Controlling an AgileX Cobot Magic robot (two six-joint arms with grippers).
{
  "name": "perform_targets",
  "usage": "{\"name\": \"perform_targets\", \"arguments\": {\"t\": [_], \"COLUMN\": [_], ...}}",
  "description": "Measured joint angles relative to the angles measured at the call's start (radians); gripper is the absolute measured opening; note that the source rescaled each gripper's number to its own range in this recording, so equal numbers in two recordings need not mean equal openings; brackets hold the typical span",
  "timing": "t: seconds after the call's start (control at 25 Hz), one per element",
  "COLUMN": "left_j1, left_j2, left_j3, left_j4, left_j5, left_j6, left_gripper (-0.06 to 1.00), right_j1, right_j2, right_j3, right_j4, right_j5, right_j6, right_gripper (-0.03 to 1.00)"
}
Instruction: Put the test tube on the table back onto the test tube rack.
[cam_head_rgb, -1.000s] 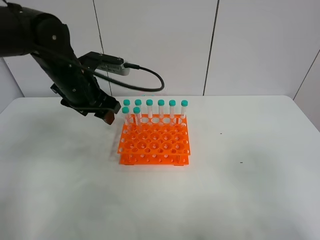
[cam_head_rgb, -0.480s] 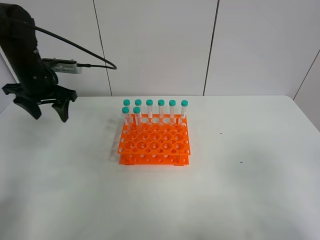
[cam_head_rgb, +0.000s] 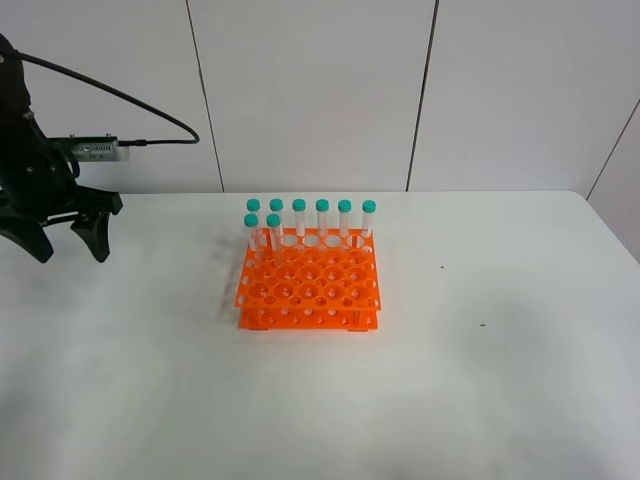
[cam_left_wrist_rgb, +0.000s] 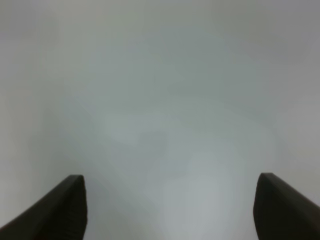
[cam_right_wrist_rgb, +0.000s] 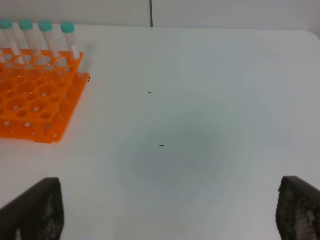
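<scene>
The orange test tube rack (cam_head_rgb: 308, 282) stands mid-table on the white table (cam_head_rgb: 480, 380). Several clear test tubes with teal caps (cam_head_rgb: 322, 218) stand upright along its far rows. No tube lies on the table in any view. My left gripper (cam_head_rgb: 70, 250) hangs open and empty at the far left, well clear of the rack. In its wrist view (cam_left_wrist_rgb: 170, 179) the fingers (cam_left_wrist_rgb: 70, 205) are wide apart over bare table. My right gripper (cam_right_wrist_rgb: 170, 200) is open and empty. Its view shows the rack's right side (cam_right_wrist_rgb: 35, 100) and some tubes (cam_right_wrist_rgb: 67, 37).
A black cable (cam_head_rgb: 150, 110) runs from the left arm to its wrist camera (cam_head_rgb: 92, 150). White wall panels stand behind the table. Small dark specks (cam_head_rgb: 482, 324) mark the tabletop right of the rack.
My left arm has swung away from the rack's far left corner to the far left of the table, gripper open and empty. The tubes and the rack have not moved.
</scene>
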Motion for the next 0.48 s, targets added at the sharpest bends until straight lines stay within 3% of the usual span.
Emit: {"name": "perform_targets", "arguments": {"t": [0.48], "left_j1": [0.0], "left_j2": [-0.458], "left_j3": [0.579], "left_j4": [-0.012], "left_j5": [0.0], "left_j6": [0.008], "left_gripper": [0.96], "right_j1": [0.0], "right_j2": [0.0], "right_j3": [0.0], "right_j4": [0.0], "right_j5": [0.0], "right_j6": [0.0], "right_gripper": [0.92]}}
